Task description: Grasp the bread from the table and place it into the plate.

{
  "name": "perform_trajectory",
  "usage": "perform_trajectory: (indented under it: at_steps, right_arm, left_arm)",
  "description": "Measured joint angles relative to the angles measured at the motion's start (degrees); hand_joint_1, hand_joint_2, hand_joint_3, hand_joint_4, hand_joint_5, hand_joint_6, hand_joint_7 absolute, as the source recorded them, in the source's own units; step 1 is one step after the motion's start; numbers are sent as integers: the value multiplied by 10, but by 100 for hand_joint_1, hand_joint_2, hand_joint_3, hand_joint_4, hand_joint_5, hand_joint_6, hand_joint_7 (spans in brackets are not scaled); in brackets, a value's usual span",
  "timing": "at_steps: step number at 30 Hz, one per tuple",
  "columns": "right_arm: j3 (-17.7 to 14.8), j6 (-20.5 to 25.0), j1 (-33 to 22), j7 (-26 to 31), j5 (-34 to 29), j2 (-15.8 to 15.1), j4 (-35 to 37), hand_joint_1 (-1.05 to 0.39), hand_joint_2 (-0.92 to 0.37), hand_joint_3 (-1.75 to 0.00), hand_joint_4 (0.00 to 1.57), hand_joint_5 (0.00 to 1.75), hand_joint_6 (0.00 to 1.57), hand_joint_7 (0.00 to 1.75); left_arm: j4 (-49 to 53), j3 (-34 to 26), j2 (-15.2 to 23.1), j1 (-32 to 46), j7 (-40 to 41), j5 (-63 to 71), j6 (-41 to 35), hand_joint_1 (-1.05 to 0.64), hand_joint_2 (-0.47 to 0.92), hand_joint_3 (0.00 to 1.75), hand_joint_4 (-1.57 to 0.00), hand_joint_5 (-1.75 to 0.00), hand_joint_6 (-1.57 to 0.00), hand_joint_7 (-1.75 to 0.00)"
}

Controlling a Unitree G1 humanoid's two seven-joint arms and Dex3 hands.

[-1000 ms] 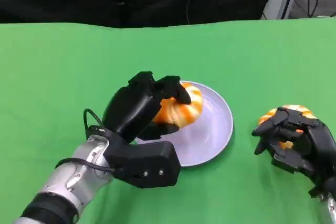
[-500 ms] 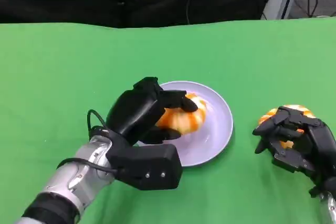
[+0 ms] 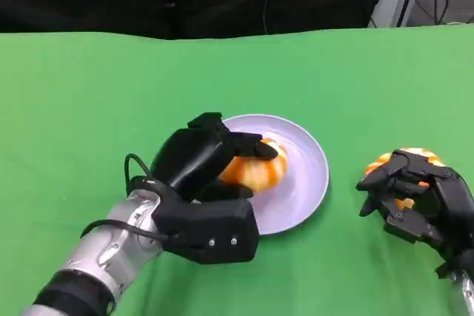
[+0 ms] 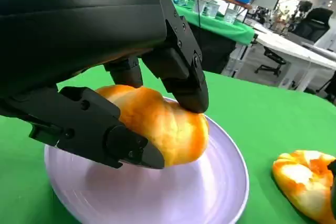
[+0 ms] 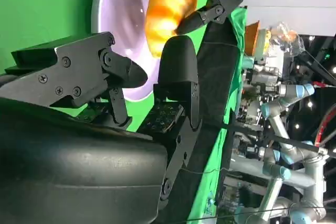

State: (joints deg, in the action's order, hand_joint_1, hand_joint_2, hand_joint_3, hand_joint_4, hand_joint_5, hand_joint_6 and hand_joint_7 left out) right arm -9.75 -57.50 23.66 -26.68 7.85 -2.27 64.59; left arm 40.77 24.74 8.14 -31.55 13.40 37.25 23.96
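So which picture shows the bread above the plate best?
The left wrist view: the bread is close up, just above the plate, with the left hand's fingers on it. The head view shows it small, half hidden by that hand. The right wrist view shows it far off, past the right hand.

No readable text, label, brand, number or sign anywhere.
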Motion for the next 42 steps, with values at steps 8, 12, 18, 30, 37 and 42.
perform_trajectory:
  at_steps: [8,12,18,30,37,42]
  right_arm:
    - [0,0,0,-2,-1,0,0,6,-79,-73,84,141,90,99]
    - [0,0,0,-1,-2,0,0,6,-79,-72,84,141,90,99]
    - [0,0,0,-1,-3,0,0,7,-79,-73,84,141,90,99]
    - [0,0,0,-1,-5,0,0,7,-80,-72,83,139,90,98]
    - [0,0,0,0,-5,0,0,8,-81,-70,83,138,90,97]
    - [-1,4,0,-6,-1,0,-1,9,-81,-71,83,139,91,96]
  left_arm:
    - [12,7,-4,-10,0,9,-19,-29,92,18,-63,-64,-95,-2]
    - [18,13,-4,-17,3,14,-19,-34,92,20,-73,-35,-89,0]
    - [19,20,-3,-17,6,27,-39,-49,92,29,-77,-8,-76,0]
    - [19,19,-2,-17,17,26,-42,-74,92,59,-70,0,-61,0]
    - [17,17,0,-17,8,16,-42,-81,92,68,-65,0,-54,0]
    - [17,16,3,-17,4,5,-36,-84,92,71,-64,0,-51,0]
